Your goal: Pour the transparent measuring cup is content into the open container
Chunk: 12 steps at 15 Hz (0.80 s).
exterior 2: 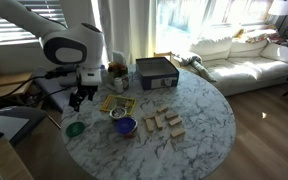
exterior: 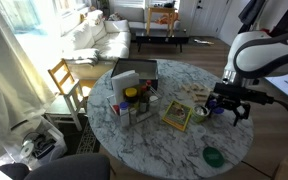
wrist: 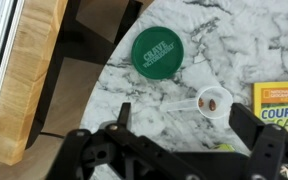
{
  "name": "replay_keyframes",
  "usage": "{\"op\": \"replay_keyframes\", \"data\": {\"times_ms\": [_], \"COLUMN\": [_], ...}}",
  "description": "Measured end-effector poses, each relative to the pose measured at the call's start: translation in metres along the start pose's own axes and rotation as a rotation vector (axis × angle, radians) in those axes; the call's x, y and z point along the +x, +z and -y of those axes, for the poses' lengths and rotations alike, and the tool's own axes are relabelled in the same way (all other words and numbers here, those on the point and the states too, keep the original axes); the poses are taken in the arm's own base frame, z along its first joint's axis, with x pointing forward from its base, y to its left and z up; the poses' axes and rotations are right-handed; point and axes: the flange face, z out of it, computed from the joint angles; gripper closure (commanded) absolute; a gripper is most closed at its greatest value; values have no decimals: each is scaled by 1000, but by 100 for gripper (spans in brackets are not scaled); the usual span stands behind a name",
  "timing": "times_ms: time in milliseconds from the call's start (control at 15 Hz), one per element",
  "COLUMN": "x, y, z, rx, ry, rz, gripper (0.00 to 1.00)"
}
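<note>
Wrist view: tool (wrist: 182, 115) fingers wide apart, gripping nothing. Transparent measuring cup (wrist: 214, 100) lies on marble counter (wrist: 224, 30), two brown bits inside, yellow book (wrist: 282, 105) just beside it. Green dish (wrist: 158, 50) near cup, by counter edge.
Exterior views: tool (exterior: 229, 103) (exterior 2: 81, 97) hovers over counter rim; green dish (exterior: 213, 156) (exterior 2: 75, 128) near it. Grey box (exterior: 134, 75) well apart. Cup too small to make out.

I see a smooth, veined marble tabletop (wrist: 234, 40); the green dish (wrist: 157, 50) looks matt plastic, the measuring cup (wrist: 216, 100) clear plastic.
</note>
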Motion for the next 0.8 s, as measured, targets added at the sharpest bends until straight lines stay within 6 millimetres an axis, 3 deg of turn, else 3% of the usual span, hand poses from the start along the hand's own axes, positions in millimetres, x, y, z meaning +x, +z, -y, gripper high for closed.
{"op": "replay_keyframes", "data": {"times_ms": [400,800], "x": [-9,11], "y": [-7,17], "z": [3,-1], "rx": [12,-40], "ry": [-9,278], "rz": [-11,9], "gripper": [0,0]}}
